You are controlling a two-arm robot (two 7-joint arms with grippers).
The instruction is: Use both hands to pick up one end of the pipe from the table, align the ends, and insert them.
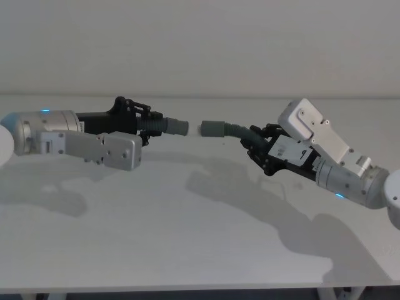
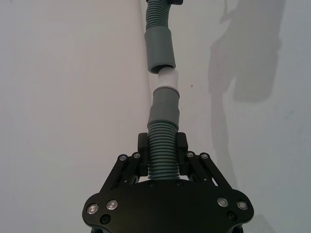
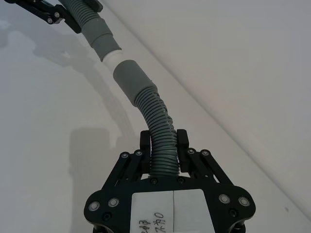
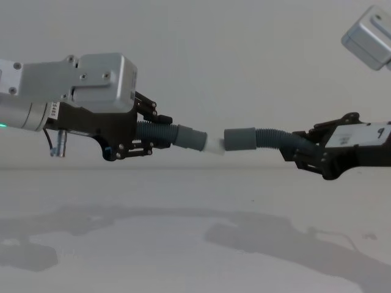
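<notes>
Above the table (image 1: 200, 237), well clear of its white surface, both pipe pieces are held in the air with their ends facing each other. The left gripper (image 1: 145, 122) comes in from the left edge side, fingers closed on the ribbed body of the straight pipe piece (image 1: 164, 125); the left wrist view shows the hose clamped between its two black fingers (image 2: 141, 145), grey cuff and white spigot (image 2: 167, 77) pointing away from the claw. The right gripper (image 1: 257, 145) reaches in from the right edge side, its jaws likewise shut around the ribbed part of the curved pipe piece (image 1: 236, 129), seen pinched between the fingers (image 3: 181, 141) in the right wrist view. Open grey cuff (image 4: 239, 138) of the curved piece points at the spigot. In the chest view the spigot tip sits right at the cuff mouth, roughly level with it; cannot tell whether it is touching or just started in. In the head view the two ends look slightly apart, near the table's far edge. Shadows of both arms fall on the table below.
</notes>
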